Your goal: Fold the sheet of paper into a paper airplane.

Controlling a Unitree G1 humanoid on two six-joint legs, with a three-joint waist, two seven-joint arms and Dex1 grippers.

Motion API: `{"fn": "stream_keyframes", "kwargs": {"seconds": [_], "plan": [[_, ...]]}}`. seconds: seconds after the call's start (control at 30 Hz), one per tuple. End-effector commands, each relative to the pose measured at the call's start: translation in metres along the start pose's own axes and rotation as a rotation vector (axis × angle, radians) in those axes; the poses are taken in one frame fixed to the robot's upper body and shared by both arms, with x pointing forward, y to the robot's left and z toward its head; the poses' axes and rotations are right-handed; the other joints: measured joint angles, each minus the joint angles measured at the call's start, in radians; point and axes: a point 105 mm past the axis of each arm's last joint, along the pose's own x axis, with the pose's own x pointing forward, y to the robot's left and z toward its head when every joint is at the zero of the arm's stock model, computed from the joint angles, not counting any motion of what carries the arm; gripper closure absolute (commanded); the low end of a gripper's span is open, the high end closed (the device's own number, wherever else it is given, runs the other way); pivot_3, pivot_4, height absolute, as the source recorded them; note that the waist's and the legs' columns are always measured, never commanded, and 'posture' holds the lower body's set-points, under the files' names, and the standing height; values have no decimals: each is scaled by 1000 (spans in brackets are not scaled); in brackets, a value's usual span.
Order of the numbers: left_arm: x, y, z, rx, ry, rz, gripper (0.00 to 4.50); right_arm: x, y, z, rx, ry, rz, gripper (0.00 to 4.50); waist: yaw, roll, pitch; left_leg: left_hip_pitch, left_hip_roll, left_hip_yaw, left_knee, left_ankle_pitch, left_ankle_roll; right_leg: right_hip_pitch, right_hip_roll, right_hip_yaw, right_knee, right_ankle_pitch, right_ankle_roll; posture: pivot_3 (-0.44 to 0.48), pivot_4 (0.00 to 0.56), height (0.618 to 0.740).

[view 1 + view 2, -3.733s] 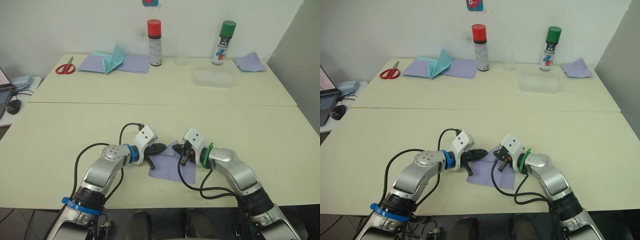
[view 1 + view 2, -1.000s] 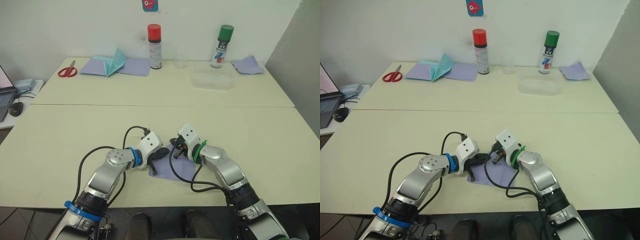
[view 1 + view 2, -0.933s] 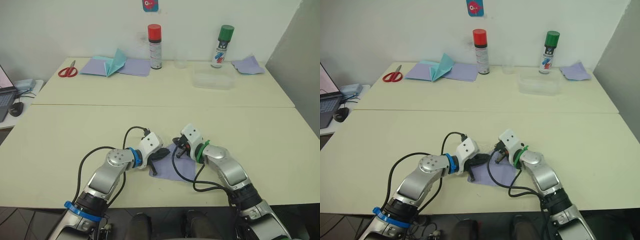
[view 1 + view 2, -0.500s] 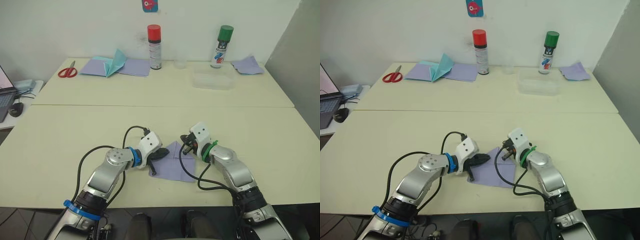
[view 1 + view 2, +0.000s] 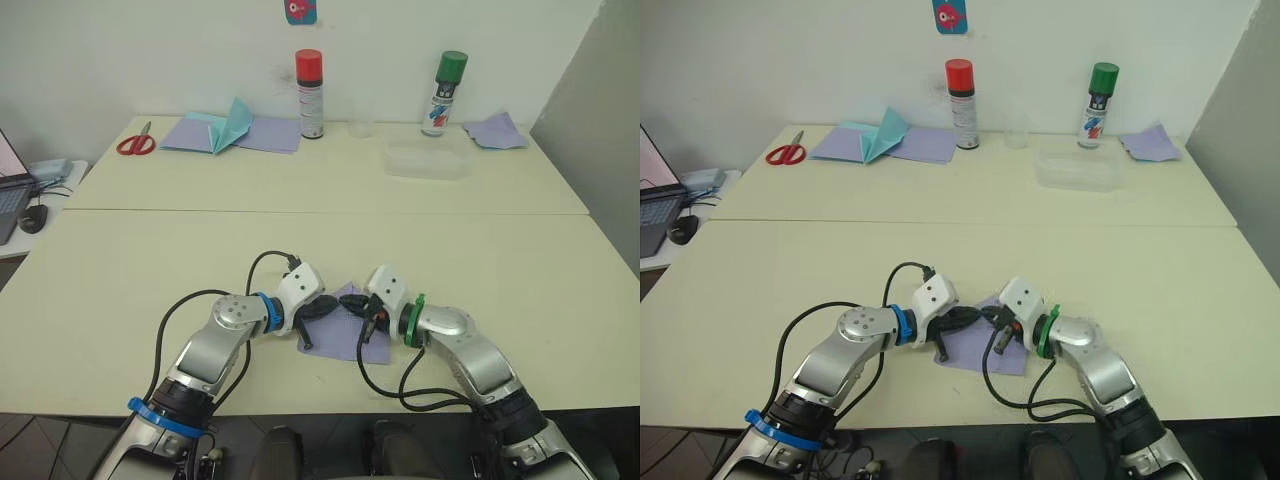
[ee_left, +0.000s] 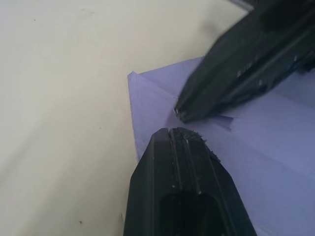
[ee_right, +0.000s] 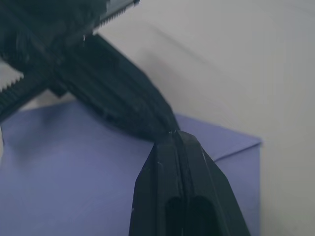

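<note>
Both tools meet tip to tip over the paper [image 5: 345, 335].
Left tool [image 6: 170, 132] and right tool [image 7: 172, 135] are each pinched closed, empty, tips touching above the sheet on the counter [image 5: 120, 270].

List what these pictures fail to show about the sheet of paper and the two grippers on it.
- Sheet of paper, head views: the middle and far edge lie under the left gripper and right gripper, so the folds there are hidden.
- Left wrist view: the sheet is cut off by the frame edges.
- Right wrist view: the blurred left gripper covers the sheet's far part.
- Whether either fingertip presses the paper or hovers just above it.
</note>
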Motion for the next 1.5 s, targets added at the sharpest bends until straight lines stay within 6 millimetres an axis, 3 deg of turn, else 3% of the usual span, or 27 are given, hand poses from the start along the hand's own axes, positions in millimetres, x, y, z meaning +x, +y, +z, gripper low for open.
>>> {"fn": "stream_keyframes", "kwargs": {"seconds": [0.03,0.2,0.43,0.67,0.77,0.83,1.03,1.5], "plan": [[0,-3,-24,-27,95,-2,4479,-4,-3,-12,-40,82,3,4500,0,0,0,0,0,0,0,0,0,0,0,0,0,0,0,0,150,740],[2,-3,-23,-18,94,-5,4479,-9,-8,-18,-34,100,-11,4500,0,0,-1,1,0,0,0,0,0,1,-1,0,-1,0,0,0,150,740],[7,-4,-21,-7,85,-17,4479,-18,-7,3,3,-43,-8,4500,4,0,-1,0,0,0,0,0,0,1,-1,0,-1,0,0,0,150,740],[11,-6,-19,-2,78,-27,4479,-50,-17,28,79,-156,-36,4500,3,0,0,0,0,0,0,0,0,0,-2,0,-1,1,3,0,150,740],[12,-6,-20,1,79,-31,4479,-71,-29,23,64,-95,-66,4500,5,0,0,0,0,0,0,0,0,1,-2,-1,-2,1,2,0,150,740],[12,-7,-22,2,83,-34,4479,-85,-38,9,57,-11,-93,4500,6,0,0,0,-1,0,0,0,0,1,-3,0,-3,0,0,0,150,740],[12,-9,-24,3,88,-39,4479,-103,-42,-26,73,152,-87,4500,4,0,1,-1,-1,0,0,0,0,1,-3,0,-4,0,0,0,150,740],[12,-8,-24,-13,92,-48,4479,-79,-22,-31,74,174,39,4500,3,0,0,0,-1,0,0,0,0,1,-2,0,-5,0,0,0,150,740]]}}
